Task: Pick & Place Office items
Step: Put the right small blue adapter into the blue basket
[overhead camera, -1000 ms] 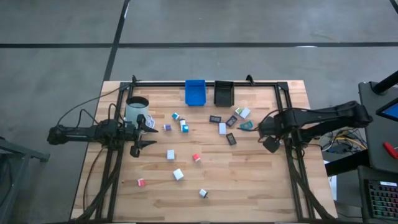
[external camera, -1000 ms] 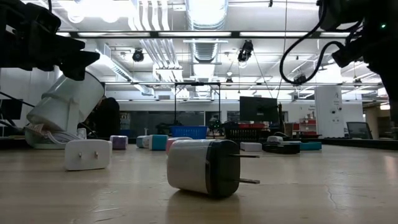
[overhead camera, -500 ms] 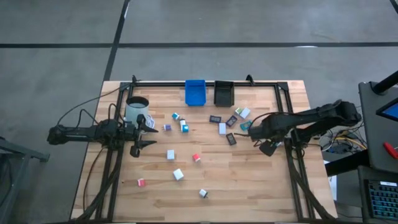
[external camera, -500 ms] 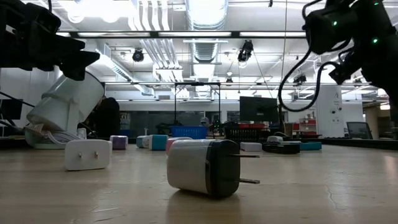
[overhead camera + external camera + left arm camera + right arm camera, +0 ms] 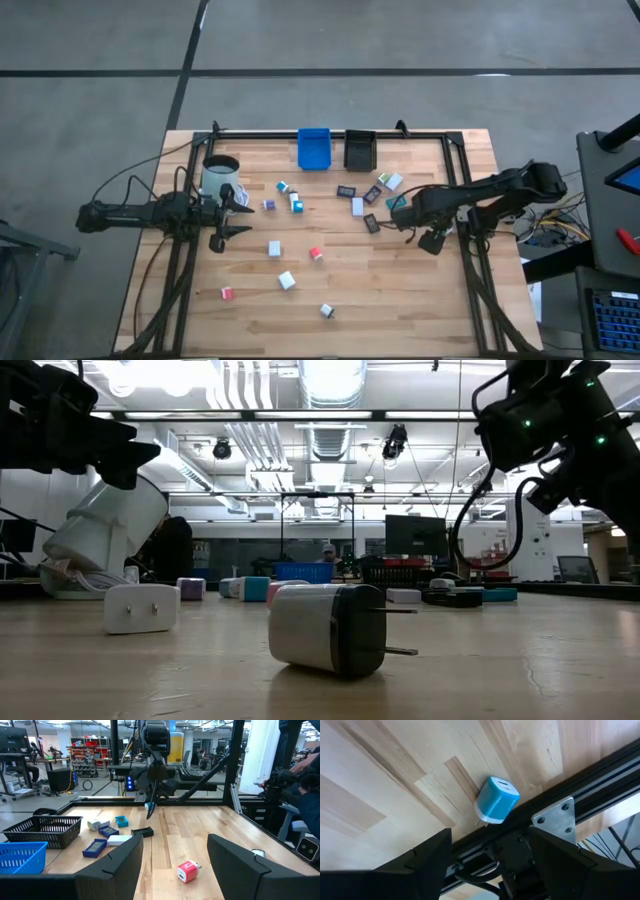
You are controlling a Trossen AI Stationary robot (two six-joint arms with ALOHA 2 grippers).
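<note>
Reaching in from the right edge of the wooden table (image 5: 400, 290), the right gripper (image 5: 404, 212) hangs with its fingers spread wide and nothing between them, poised to the right of the cluster of office items. Up and to the left of its tip on the high view lies a flat teal item, with a flat black rectangle (image 5: 371, 223) close on its near-left side and a white rectangle (image 5: 357, 206) a little farther left. The right wrist view looks down on a blue-and-white charger cube (image 5: 496, 799) lying on the wood against the black frame rail (image 5: 600, 767), clear of both dark fingers (image 5: 420, 857). Across the table, the left gripper (image 5: 236, 211) waits at the left side, its fingers also wide apart and empty, next to the white mug (image 5: 220, 176), which the low view shows tilted. Ahead of it in the left wrist view a red charger (image 5: 187, 871) lies on the boards between the two fingers, well apart from them. Other pieces are scattered over the middle and near part of the table: a white block (image 5: 274, 248), a red block (image 5: 315, 253), another white block (image 5: 287, 280), a small red piece (image 5: 227, 293) toward the near left and a white piece (image 5: 326, 311) nearest the front edge. At the far edge stand a blue bin (image 5: 313, 148) and a black bin (image 5: 359, 149), side by side.
</note>
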